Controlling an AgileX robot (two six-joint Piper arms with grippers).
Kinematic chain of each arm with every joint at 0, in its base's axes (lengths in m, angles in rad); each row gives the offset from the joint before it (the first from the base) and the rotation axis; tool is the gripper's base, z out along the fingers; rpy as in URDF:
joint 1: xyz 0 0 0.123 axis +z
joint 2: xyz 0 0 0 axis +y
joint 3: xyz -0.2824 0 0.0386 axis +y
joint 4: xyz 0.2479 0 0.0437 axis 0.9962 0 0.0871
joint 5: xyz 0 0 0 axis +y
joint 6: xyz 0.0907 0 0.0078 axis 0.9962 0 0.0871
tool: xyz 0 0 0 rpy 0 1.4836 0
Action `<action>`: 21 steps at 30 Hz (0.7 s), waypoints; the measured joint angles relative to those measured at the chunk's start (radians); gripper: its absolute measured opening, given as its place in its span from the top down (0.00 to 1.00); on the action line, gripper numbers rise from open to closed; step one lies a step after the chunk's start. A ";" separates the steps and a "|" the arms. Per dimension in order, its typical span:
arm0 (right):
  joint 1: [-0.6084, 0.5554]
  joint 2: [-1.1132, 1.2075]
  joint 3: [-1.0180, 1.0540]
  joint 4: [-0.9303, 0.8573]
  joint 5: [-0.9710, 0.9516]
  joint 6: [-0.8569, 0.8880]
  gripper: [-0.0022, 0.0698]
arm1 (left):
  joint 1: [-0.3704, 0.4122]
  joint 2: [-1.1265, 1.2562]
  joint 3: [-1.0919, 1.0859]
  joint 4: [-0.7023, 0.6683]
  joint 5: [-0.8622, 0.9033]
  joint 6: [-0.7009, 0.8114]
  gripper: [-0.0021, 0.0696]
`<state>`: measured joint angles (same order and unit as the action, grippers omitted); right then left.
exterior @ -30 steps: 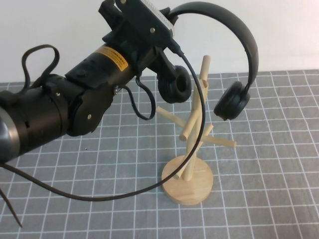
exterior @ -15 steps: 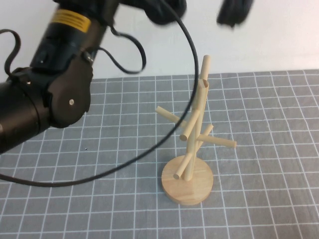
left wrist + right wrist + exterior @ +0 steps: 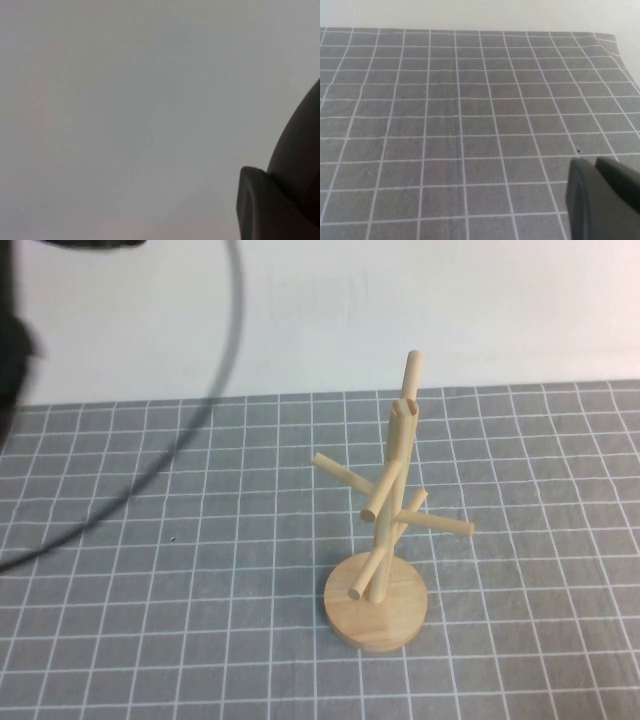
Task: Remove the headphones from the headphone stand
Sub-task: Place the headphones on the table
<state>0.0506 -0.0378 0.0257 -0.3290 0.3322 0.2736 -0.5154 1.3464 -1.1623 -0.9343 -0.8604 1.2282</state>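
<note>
The light wooden headphone stand (image 3: 392, 490) stands alone on the grey grid mat (image 3: 200, 640), with its pegs bare. The headphones do not show in the high view. My left gripper (image 3: 270, 175) is out of the high view, raised in front of the pale wall. In the left wrist view one dark finger (image 3: 257, 205) lies against a wide dark curved band (image 3: 300, 150), which looks like the headband of the headphones. My right gripper (image 3: 595, 162) hovers low over bare mat, with its jaws together and nothing in them.
A thin black robot cable (image 3: 238, 300) sweeps blurred from the top of the high view down to its left edge. A dark part of the left arm (image 3: 12, 350) shows at the upper left. A white wall stands behind the mat.
The left arm has lifted the headphones up off the stand and out of the top of the high view. The stand has stayed in place.
</note>
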 joint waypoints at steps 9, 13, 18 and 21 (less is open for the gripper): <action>0.000 0.000 0.000 0.000 0.000 0.000 0.98 | 0.461 -0.053 0.002 -0.393 0.848 0.039 0.89; 0.000 0.000 0.000 0.000 0.000 0.000 0.98 | 0.613 0.001 0.002 -0.112 1.211 -0.249 0.89; 0.000 0.000 0.000 0.000 0.000 0.000 0.98 | 0.656 0.120 0.004 0.350 1.443 -0.666 0.89; 0.000 0.000 0.000 0.000 0.000 0.000 0.98 | 0.656 0.199 0.004 0.416 1.538 -0.747 0.89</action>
<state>0.0506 -0.0378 0.0257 -0.3290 0.3322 0.2736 0.1407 1.5455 -1.1585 -0.5182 0.6773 0.4812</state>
